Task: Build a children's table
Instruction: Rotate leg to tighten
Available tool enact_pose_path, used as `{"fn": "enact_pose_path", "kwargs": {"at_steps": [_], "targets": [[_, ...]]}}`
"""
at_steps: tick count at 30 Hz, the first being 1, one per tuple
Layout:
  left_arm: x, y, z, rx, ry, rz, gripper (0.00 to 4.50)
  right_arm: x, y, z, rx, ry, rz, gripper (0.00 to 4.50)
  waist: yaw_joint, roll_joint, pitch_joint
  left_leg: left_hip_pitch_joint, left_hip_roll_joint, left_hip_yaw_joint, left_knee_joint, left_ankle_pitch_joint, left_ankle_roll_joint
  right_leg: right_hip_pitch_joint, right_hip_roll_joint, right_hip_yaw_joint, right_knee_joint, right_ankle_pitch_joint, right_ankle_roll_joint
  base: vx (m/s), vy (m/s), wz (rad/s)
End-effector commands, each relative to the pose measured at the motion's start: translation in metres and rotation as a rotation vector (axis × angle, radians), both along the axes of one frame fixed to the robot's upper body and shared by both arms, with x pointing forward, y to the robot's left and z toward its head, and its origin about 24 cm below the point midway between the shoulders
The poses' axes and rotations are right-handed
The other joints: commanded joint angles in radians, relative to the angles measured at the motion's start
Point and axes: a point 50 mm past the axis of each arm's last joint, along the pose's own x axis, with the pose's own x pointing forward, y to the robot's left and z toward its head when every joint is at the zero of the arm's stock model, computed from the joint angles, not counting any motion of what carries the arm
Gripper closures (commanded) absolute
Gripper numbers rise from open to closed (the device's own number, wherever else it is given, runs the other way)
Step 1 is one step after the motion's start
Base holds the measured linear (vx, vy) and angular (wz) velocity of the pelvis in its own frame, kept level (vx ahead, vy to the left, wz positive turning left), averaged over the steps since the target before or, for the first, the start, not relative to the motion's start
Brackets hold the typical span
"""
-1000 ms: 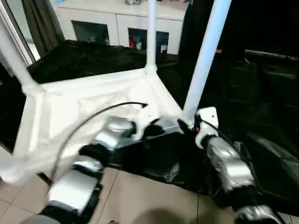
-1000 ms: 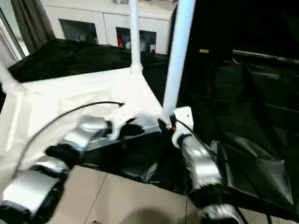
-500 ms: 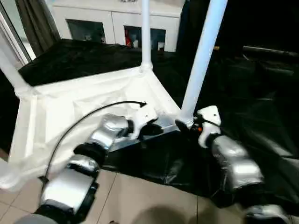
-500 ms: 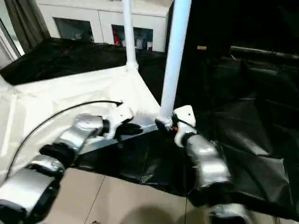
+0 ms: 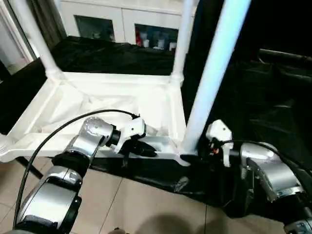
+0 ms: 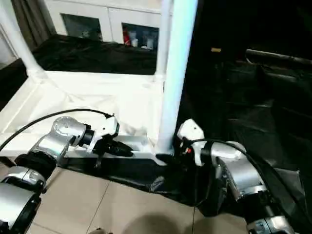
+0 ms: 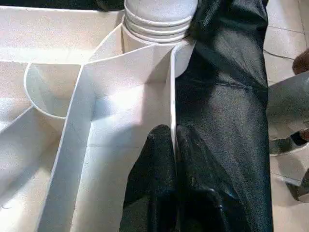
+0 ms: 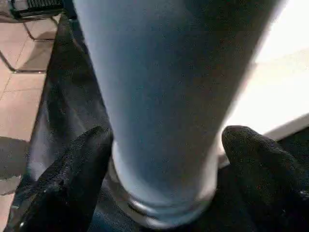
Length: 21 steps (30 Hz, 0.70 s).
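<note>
Your left gripper [image 7: 173, 145] has its two black fingers pressed together on the thin near rim wall of the white plastic rectangular table top [image 5: 97, 105], which lies upside down with its ribbed underside facing up on a black sheet-covered surface [image 5: 273, 97]. Your right gripper [image 8: 164, 145] stands spread, one black finger [image 8: 72, 169] on each side of the base of the nearest long white tube leg [image 5: 214, 73]; whether the pads press it you cannot tell. That leg stands upright in the top's near right corner socket. The left wrist view gives you what the head views don't: the threaded collar of that leg seated in the round socket, the inner ribs, and the fingers straddling the rim with the black sheet just outside it. The right wrist view shows the leg's lower end between the spread fingers, with tiled floor [image 6: 122, 204] beyond. From the head views you see two more white legs [image 5: 181, 39] upright at the top's far corners, and a white cabinet with glass doors [image 5: 122, 22] behind the top. The top's near edge overhangs the tiled floor; open black sheet lies to the right of the nearest leg.
</note>
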Motion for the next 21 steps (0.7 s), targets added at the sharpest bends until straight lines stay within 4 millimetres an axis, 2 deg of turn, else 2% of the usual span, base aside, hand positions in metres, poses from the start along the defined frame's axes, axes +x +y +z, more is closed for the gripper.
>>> {"fn": "enact_pose_path", "kwargs": {"at_steps": [1,5,8,13,16,18,21], "targets": [[-0.001,-0.005,0.000,-0.014,-0.006,-0.012,4.50,0.003,0.001,0.004,-0.007,-0.011,0.018,0.80,0.001,-0.013,-0.067,0.012,0.030,-0.002,-0.066,-0.161,0.061,0.052,-0.067,0.044,-0.059,-0.159,-0.241,0.000,0.000,0.00],[-0.001,-0.004,0.000,-0.015,-0.006,-0.005,4.50,0.003,0.004,0.003,0.006,-0.004,0.021,1.08,0.003,-0.015,-0.069,0.012,0.029,-0.002,-0.065,-0.143,0.068,0.052,-0.066,0.043,-0.055,-0.129,-0.245,0.000,0.000,0.00],[-0.003,-0.003,0.000,-0.013,-0.002,-0.007,4.50,0.002,0.004,0.002,0.015,-0.002,0.021,1.31,0.004,-0.017,-0.068,0.011,0.030,-0.003,-0.065,-0.148,0.066,0.053,-0.067,0.043,-0.055,-0.142,-0.242,0.000,0.000,0.00],[-0.003,-0.002,-0.001,-0.008,0.005,-0.004,4.50,0.000,0.005,-0.002,0.016,0.013,0.028,1.71,0.004,-0.016,-0.070,0.011,0.028,-0.002,-0.064,-0.133,0.068,0.053,-0.065,0.043,-0.053,-0.120,-0.243,0.000,0.000,0.00],[-0.003,-0.001,-0.002,-0.009,0.007,0.005,4.50,0.000,0.005,-0.004,0.022,0.016,0.010,1.78,0.004,-0.014,-0.070,0.011,0.028,-0.002,-0.063,-0.134,0.070,0.053,-0.065,0.042,-0.053,-0.116,-0.246,0.000,0.000,0.00],[0.000,-0.006,-0.005,-0.018,-0.013,0.062,4.50,0.004,0.007,-0.011,0.054,0.011,-0.101,1.81,0.003,-0.007,-0.070,0.011,0.027,-0.002,-0.063,-0.140,0.064,0.052,-0.065,0.043,-0.054,-0.118,-0.248,0.000,0.000,0.00],[0.002,-0.010,-0.007,-0.019,-0.029,0.104,4.50,0.006,0.009,-0.014,0.070,0.005,-0.171,1.82,-0.005,-0.011,-0.066,0.013,0.025,-0.005,-0.068,-0.189,0.035,0.051,-0.066,0.042,-0.063,-0.195,-0.233,0.000,0.000,0.00]]}}
